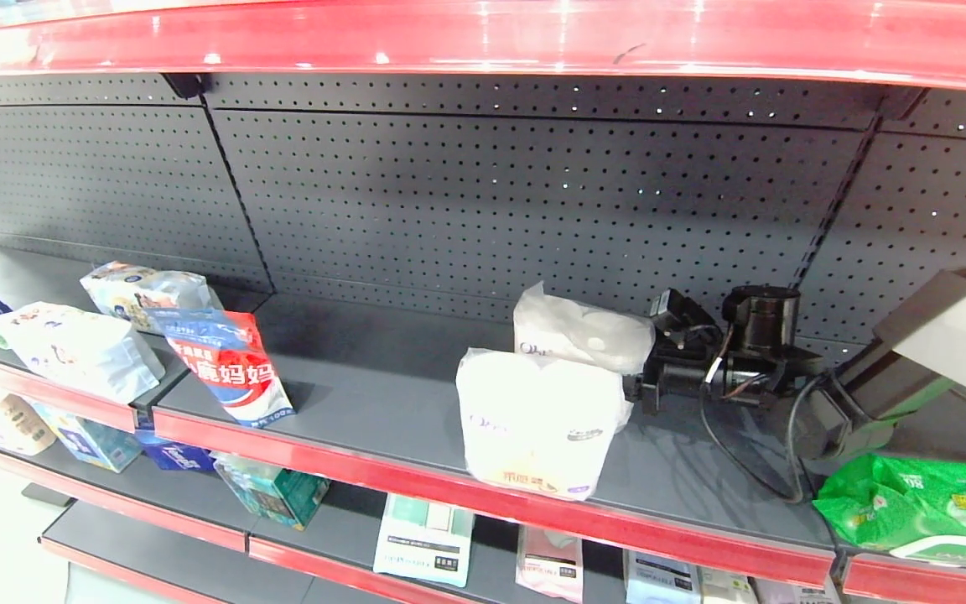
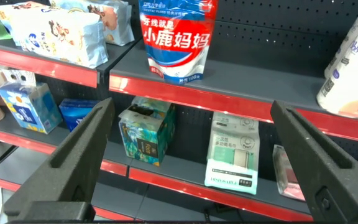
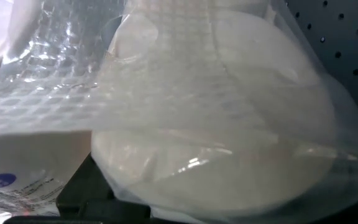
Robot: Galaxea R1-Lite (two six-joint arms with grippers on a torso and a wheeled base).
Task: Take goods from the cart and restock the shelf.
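A soft white pack of paper rolls (image 1: 584,331) lies on the dark grey metal shelf (image 1: 382,352), near the perforated back panel. The right gripper (image 1: 646,377) is pressed against its side, with the arm reaching in level from the right and a black cable looping beneath it. Whether this gripper is clamped on the pack cannot be told: the wrist camera sits so close that the clear, crinkled, quilt-patterned wrap (image 3: 216,124) hides the contact. A second, squarer pack of rolls (image 1: 537,424) stands just in front, at the shelf's red front edge. Farther left on the same shelf a glossy red and blue pouch (image 1: 231,365) stands upright, and a green plastic pack (image 1: 927,503) lies at the far right, cut off by the frame. The left gripper (image 2: 191,106) hangs wide open and holds nothing, facing the lower shelves, where a teal carton (image 2: 145,130) and a flat white packet (image 2: 232,152) stand.
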